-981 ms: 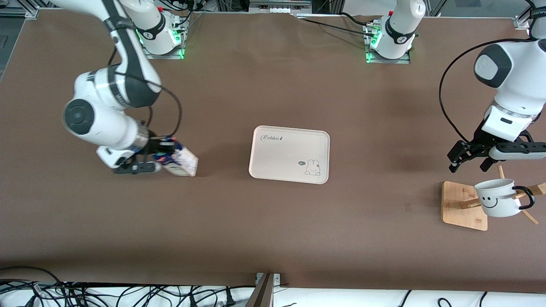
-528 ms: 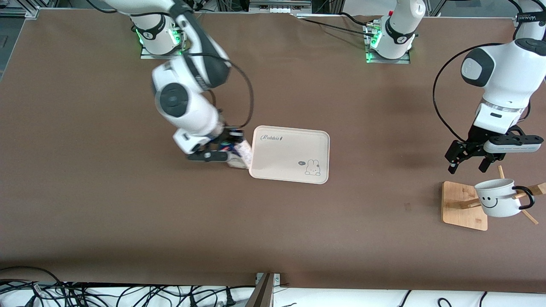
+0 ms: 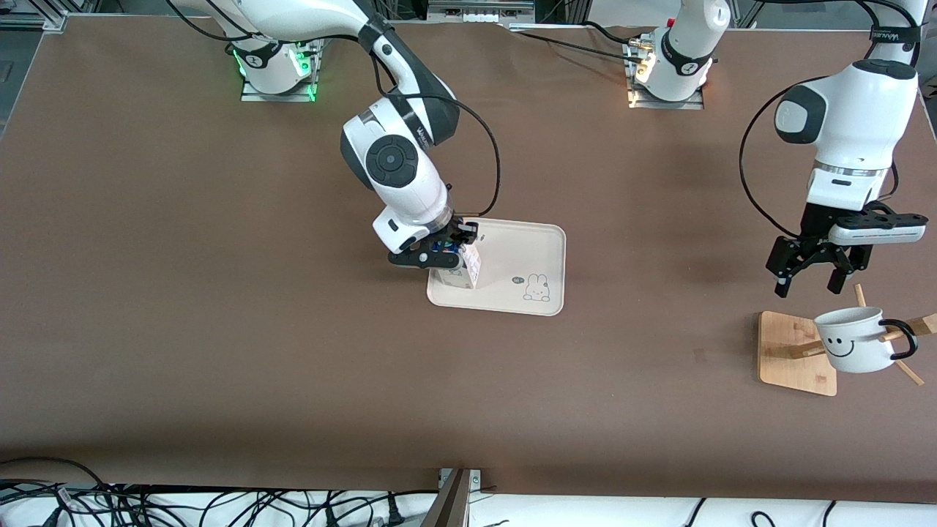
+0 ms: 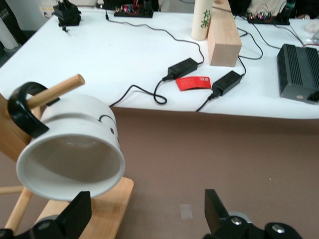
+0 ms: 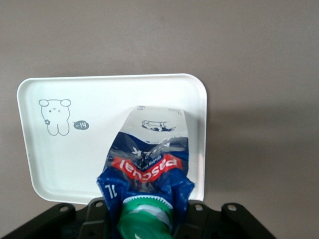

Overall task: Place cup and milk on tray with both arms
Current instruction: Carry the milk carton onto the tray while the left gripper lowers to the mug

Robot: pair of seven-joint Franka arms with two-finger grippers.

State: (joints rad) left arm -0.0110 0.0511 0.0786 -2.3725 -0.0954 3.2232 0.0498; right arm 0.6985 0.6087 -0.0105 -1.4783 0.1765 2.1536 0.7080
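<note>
My right gripper [image 3: 438, 258] is shut on the top of the milk [image 3: 466, 268], a blue carton with red print and a green cap [image 5: 146, 220]. It holds the carton upright over the end of the cream tray [image 3: 516, 249] toward the right arm. I cannot tell whether the carton's base touches the tray. In the right wrist view the carton [image 5: 149, 159] covers part of the tray [image 5: 75, 149]. The white smiley cup [image 3: 851, 339] hangs by its black handle on a wooden rack peg. My left gripper [image 3: 809, 282] hovers open beside it, with the cup's mouth [image 4: 70, 149] facing it.
The wooden rack's square base [image 3: 794, 351] and slanted pegs stand at the left arm's end of the table. Past the table's edge in the left wrist view, a white bench [image 4: 124, 59] carries cables, power adapters and a wooden block [image 4: 223, 35].
My right arm has carried the milk from the right arm's end of the table to above the tray. My left gripper has shifted only slightly near the rack, still open.
</note>
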